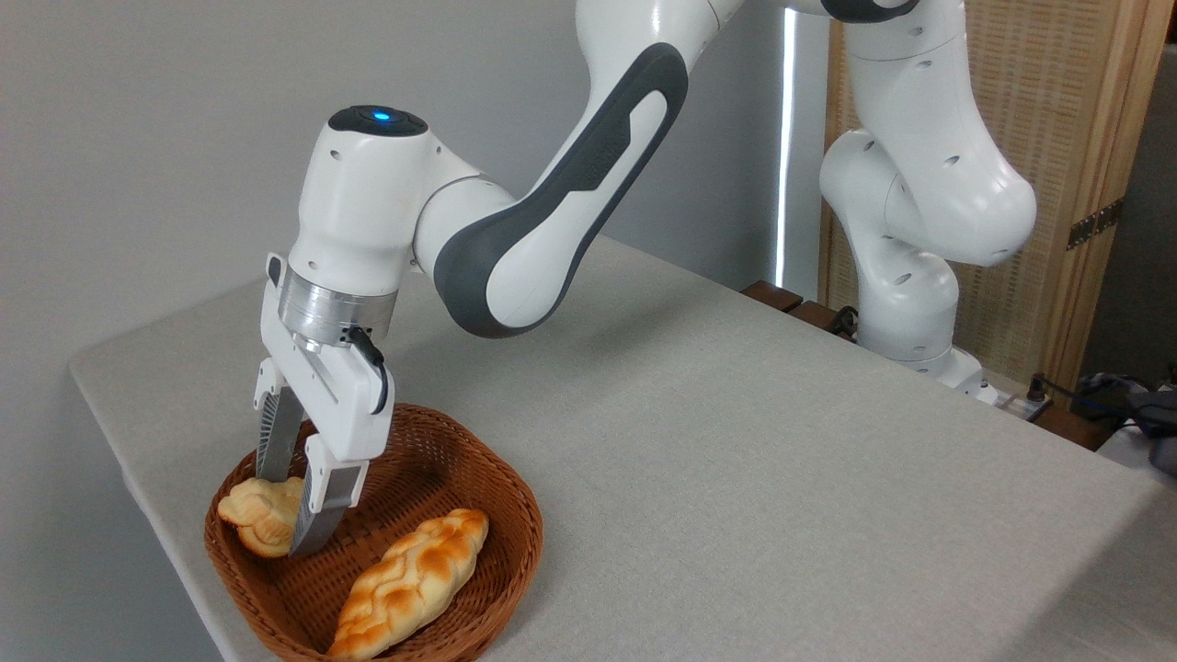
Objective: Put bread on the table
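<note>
The bread (pixel 250 517), a small pale-golden bun with a lumpy top, lies at the left side of the brown wicker basket (pixel 520 501). My gripper (pixel 285 515) reaches down into the basket with one finger (pixel 274 439) behind the bun and the other (pixel 324 510) in front of its right side. The jaws stand apart around the bun, which still rests on the basket floor. The light grey table (pixel 736 441) carries the basket near its front left corner.
A long braided orange-brown loaf (pixel 414 575) lies in the basket to the right of the gripper. The arm's base (pixel 906 303) stands at the table's far right edge. Cables and dark items (pixel 1140 405) sit at the far right.
</note>
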Tool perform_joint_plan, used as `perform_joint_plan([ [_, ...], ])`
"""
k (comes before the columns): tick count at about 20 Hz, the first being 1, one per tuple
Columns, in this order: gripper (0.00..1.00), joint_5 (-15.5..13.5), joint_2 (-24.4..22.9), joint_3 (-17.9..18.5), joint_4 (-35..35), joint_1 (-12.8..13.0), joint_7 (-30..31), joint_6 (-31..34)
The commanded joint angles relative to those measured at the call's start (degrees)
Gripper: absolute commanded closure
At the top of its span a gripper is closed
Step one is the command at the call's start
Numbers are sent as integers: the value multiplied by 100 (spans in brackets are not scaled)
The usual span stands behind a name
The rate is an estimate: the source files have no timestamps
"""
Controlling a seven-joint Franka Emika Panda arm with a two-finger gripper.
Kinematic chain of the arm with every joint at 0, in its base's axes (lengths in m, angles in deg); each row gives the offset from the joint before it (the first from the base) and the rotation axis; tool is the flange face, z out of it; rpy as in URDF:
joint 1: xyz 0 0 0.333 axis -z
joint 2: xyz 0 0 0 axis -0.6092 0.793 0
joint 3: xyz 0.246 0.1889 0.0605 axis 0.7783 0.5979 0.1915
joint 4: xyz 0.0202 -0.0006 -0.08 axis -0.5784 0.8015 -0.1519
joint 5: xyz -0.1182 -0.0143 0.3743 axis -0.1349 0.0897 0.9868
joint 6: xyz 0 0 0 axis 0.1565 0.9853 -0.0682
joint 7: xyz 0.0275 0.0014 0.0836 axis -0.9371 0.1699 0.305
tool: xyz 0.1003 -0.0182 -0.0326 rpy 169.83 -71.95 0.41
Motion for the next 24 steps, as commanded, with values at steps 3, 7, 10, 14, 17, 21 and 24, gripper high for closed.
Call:
perform_joint_plan([
  [3, 88, -39, 120, -16, -59, -27, -146, -99],
  [7, 88, -39, 120, -16, -59, -27, -137, -91],
  [10, 88, -39, 111, -16, -59, -27, -137, -91],
  [14, 87, -57, 41, -7, -59, -45, -129, -82],
  [17, 87, -83, -134, -7, -50, -54, -102, -12],
  [21, 85, -110, -617, 45, -50, -63, -102, 715],
  [24, 80, -101, -1047, 89, -33, -71, -120, 1559],
])
